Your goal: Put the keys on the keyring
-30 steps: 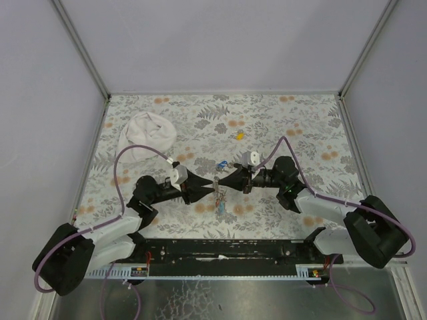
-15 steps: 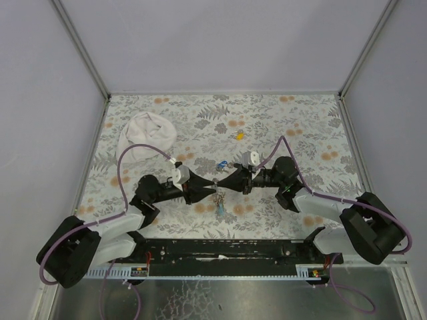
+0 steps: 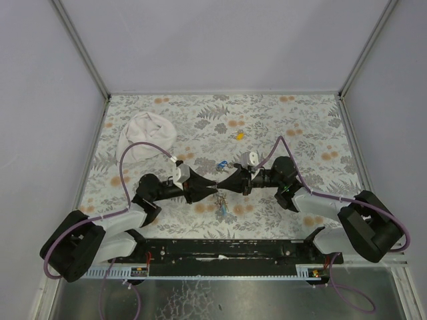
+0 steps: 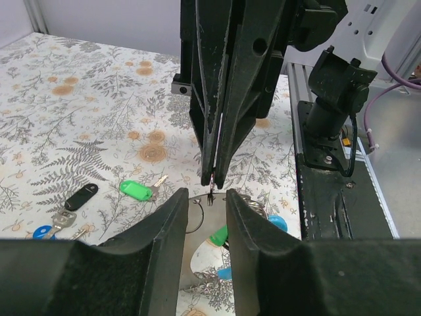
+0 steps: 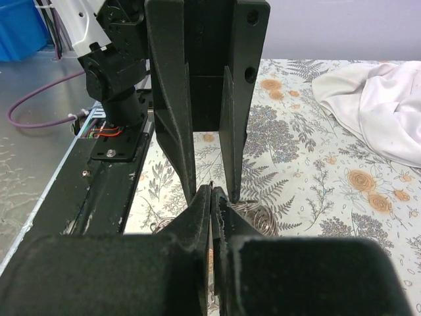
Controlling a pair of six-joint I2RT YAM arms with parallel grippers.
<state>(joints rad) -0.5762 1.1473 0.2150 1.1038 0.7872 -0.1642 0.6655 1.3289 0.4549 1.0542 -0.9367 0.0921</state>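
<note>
**White cloth bundle** (image 3: 148, 133): lies on the worktop (image 3: 300, 120), well apart from my left hand on its far side, and plays no part.

**Left hand** (image 4: 207, 199): the fingers are apart and empty. They straddle the tip of the right hand, and I see no contact between them.

**Keyring** (image 5: 255, 214): sits directly beneath the point where the two hands meet, with its coil just under the tips.

**Right hand** (image 5: 210, 194): the fingers are pressed together on a thin metal part. I judge this to be a ring of the keyring.

**Green key** (image 4: 135, 189), **black key** (image 4: 82, 196), **blue key** (image 4: 43, 232): all loose on the worktop just beyond the hands. The **yellow key** (image 3: 239, 135) lies farther off. None looks threaded.

**Step in hand**, as I read it, is presenting the ring for opening. To do this well, I should:
- hold the right pinch firm and level;
- close the left hand on the ring beside that pinch, not on the coil;
- avoid any twist that lets the ring slip.
</note>
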